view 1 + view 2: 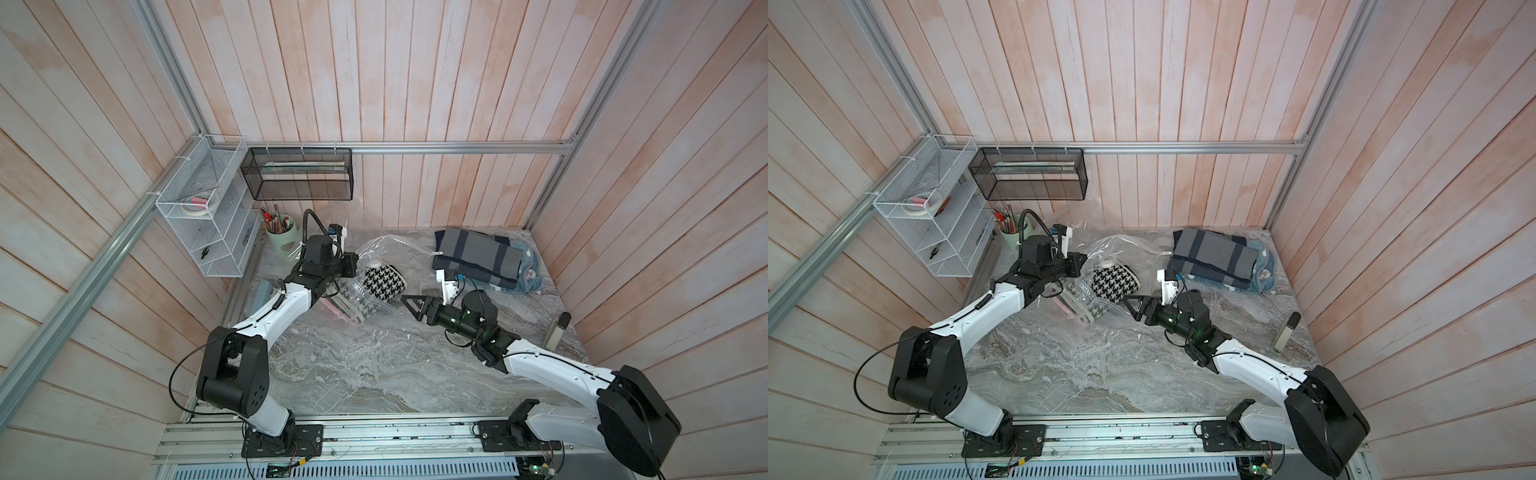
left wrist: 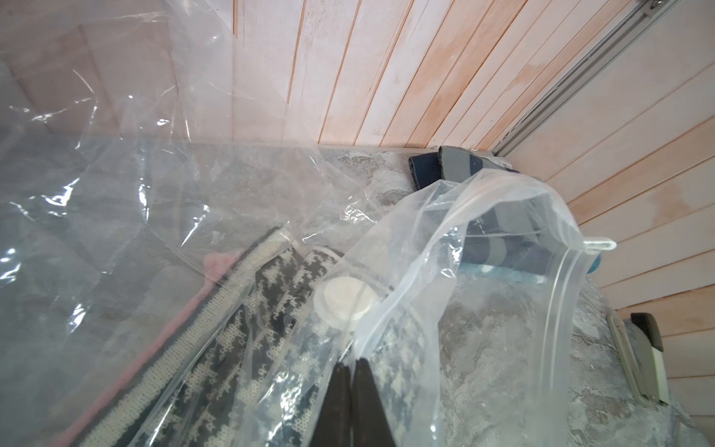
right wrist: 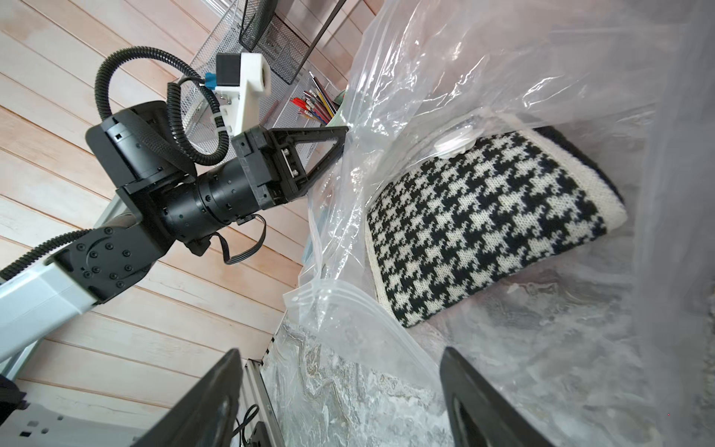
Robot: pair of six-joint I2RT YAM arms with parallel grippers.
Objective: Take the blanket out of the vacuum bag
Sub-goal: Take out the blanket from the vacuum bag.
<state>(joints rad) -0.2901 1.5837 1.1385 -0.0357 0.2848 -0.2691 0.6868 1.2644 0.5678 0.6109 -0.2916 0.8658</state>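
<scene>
Left wrist view shows the left pincer [image 2: 355, 363] with both jaws pressed together on a fold of clear film, so it is clamped on the upper layer of the vacuum bag [image 2: 445, 232]. The plastic tents up from that pinch, which suggests the hold is meant to lift the top sheet and keep the mouth gaping. Opposite it, the right pincer [image 3: 340, 354] has its jaws well apart with nothing between them. It sits at the bag's zip-seal edge [image 3: 348, 305] and points inward, a pose suited to reaching in rather than gripping plastic. Just beyond, the houndstooth blanket [image 3: 483, 216] lies folded on the lower sheet, wholly inside the bag, with the round white valve [image 3: 454, 143] on the film over its far edge. In a top view the bag rests on the bench [image 1: 353, 365] between the two arms, and its slider clip [image 1: 437, 252] is at the rim nearest a striped blanket [image 1: 478, 257]. That one lies folded outside the bag on the right arm's side, over a teal fleece [image 1: 528, 270], and plays no part in this step. The extraction looks barely begun. The reach will likely need to pass between the layers and close on knit alone, since catching the lower sheet would drag the whole bag along.
</scene>
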